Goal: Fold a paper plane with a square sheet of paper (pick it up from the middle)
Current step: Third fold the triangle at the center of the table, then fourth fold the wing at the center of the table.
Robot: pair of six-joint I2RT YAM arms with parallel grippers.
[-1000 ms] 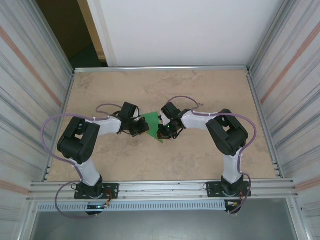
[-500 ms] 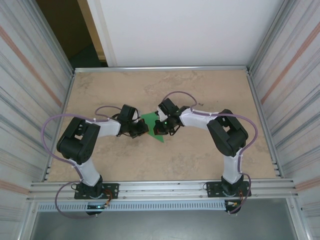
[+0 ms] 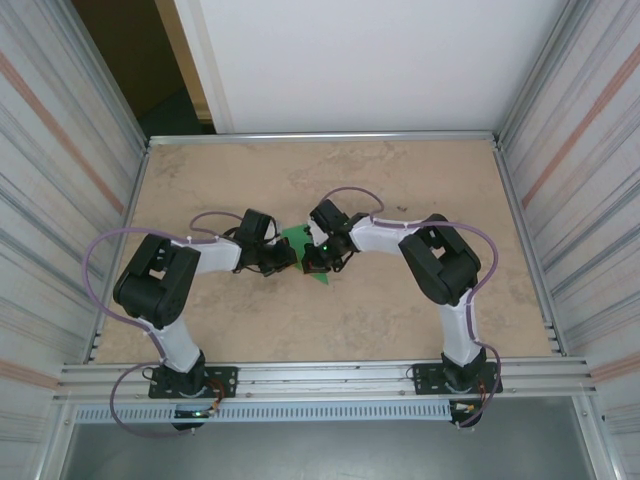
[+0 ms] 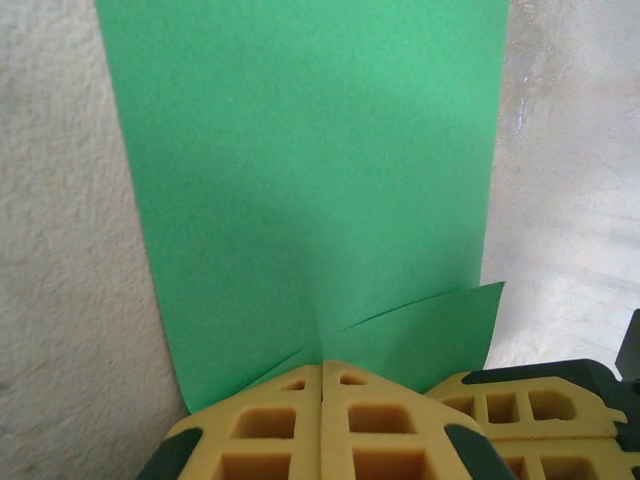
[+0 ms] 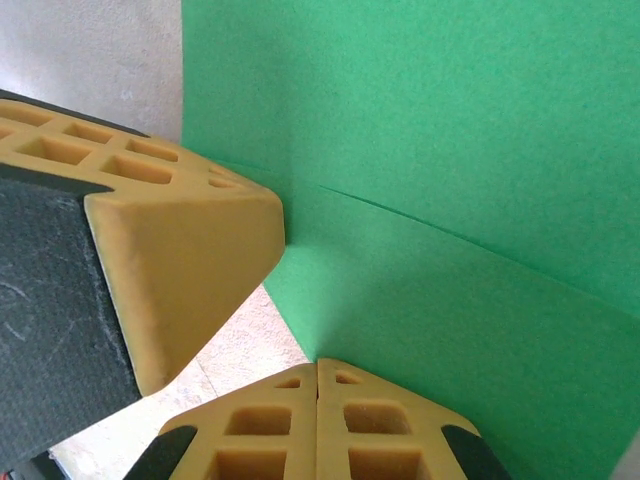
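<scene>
Green sheet of paper point(image 4: 310, 180), one item, thin, plain and unmarked.

Location: middle of the table point(image 3: 400, 190), between the two grippers. It lies mostly flat, with a low flap raised and a shallow crease running out from where the tips meet it.

Left gripper point(image 4: 322, 368): jaws closed, the tips of the yellow fingers point(image 4: 270, 420) pressing down on the sheet at the flap.

Right gripper point(image 5: 318, 365): jaws closed likewise, tips pressing along the folded edge, just beside the left tips.

Handling, as judged: very light and limp, with no stiffness beyond what a crease lends it. It looks smooth enough to slide on the table or slip out of a weak pinch. It is likely to wrinkle or tear if the two arms pull apart.

Hold, as judged: best taken at an edge or corner with a flat, full pinch. Both grips should sit close together so the span between them is left slack. Creases should be pressed against the table, not formed in the air.
</scene>
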